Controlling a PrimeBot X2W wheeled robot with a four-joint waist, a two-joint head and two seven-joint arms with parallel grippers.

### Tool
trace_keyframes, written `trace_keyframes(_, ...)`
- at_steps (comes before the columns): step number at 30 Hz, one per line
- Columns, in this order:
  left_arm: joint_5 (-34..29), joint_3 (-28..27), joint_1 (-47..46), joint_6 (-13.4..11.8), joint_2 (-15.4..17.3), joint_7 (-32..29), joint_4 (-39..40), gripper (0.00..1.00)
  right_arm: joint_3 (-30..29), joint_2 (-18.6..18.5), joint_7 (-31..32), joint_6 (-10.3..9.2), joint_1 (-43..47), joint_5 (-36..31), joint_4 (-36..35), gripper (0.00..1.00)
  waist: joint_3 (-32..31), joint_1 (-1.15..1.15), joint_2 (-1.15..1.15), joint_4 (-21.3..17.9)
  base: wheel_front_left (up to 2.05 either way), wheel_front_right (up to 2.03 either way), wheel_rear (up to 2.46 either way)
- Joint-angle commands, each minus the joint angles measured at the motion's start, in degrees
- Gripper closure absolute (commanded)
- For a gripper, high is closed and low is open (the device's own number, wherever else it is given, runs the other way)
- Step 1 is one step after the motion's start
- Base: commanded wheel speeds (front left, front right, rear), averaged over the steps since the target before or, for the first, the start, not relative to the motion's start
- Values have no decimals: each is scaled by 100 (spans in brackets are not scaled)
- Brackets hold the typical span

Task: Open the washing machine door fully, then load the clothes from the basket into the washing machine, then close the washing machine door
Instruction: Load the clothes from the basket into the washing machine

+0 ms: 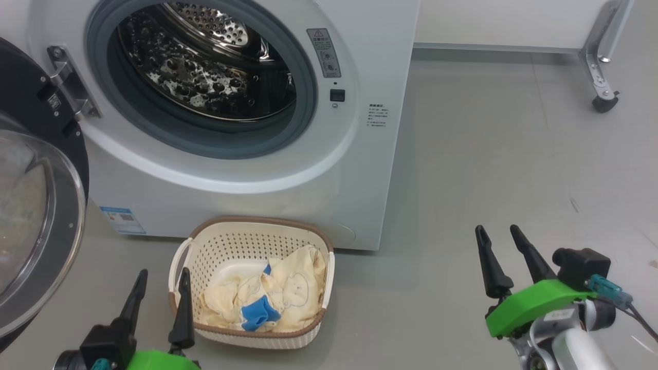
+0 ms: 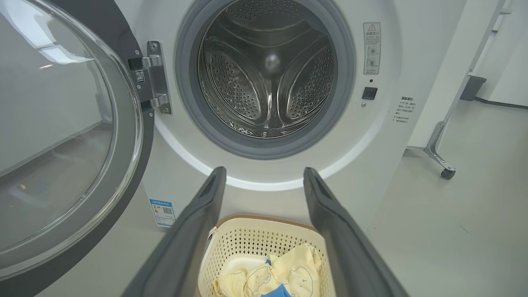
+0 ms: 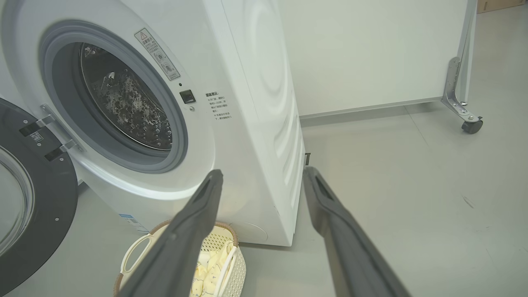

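We lose the left part of the washing machine door (image 1: 36,216) past the head view's left edge, and the top of the washing machine (image 1: 247,205) past its upper edge. The print on its warning label (image 1: 324,51) and blue label sticker (image 1: 122,220) is too small for us to read. In the left wrist view the left gripper (image 2: 264,170) has its fingers (image 2: 194,235) over both sides of the basket (image 2: 255,239), whose near end runs off the bottom edge. The clothes (image 1: 288,288) lie bunched, so we cannot count them.
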State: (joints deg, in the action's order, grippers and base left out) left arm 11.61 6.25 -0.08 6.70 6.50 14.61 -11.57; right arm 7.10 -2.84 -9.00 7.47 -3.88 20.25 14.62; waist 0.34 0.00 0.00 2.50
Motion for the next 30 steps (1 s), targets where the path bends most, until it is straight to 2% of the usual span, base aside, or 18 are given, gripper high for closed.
trace_keyframes(1,-40,-180,-228,18,61,39,144,0,116,-4,8,2,-184,-7,-157,0,-1,0,0,-1,0,0,0)
trace_keyframes(30,-48,-183,-362,60,15,39,58,0,74,-4,17,2,-246,-41,-207,0,307,0,0,1,0,0,0)
